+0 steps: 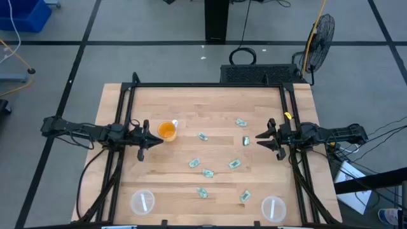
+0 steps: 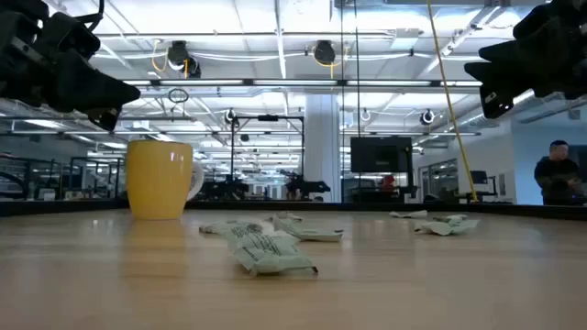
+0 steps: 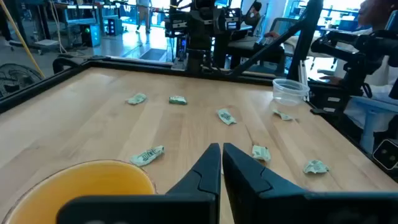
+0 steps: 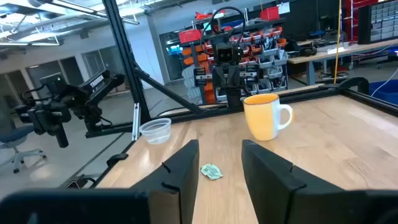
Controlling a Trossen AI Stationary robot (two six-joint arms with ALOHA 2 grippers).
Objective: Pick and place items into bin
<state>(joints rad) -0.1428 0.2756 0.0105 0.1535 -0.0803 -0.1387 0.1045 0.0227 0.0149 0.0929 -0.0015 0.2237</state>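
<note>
Several small pale green-and-white packets (image 1: 207, 172) lie flat and scattered across the middle and right of the wooden table, and they also show in the low view (image 2: 266, 252). My left gripper (image 1: 158, 138) hovers above the table at its left side, shut and empty, just beside the orange cup (image 1: 166, 130). In its wrist view the left gripper (image 3: 221, 154) points across the packets (image 3: 147, 155). My right gripper (image 1: 259, 136) hovers at the right side, open and empty. A packet (image 4: 212, 172) lies ahead of the right gripper (image 4: 221, 163), the one nearest it (image 1: 246, 140).
The orange cup (image 2: 162, 178) stands upright on the table's left part. Two clear round containers (image 1: 142, 202) (image 1: 273, 208) sit near the near edge. A black frame rail (image 1: 210, 84) borders the far edge and sides. People show in the room beyond.
</note>
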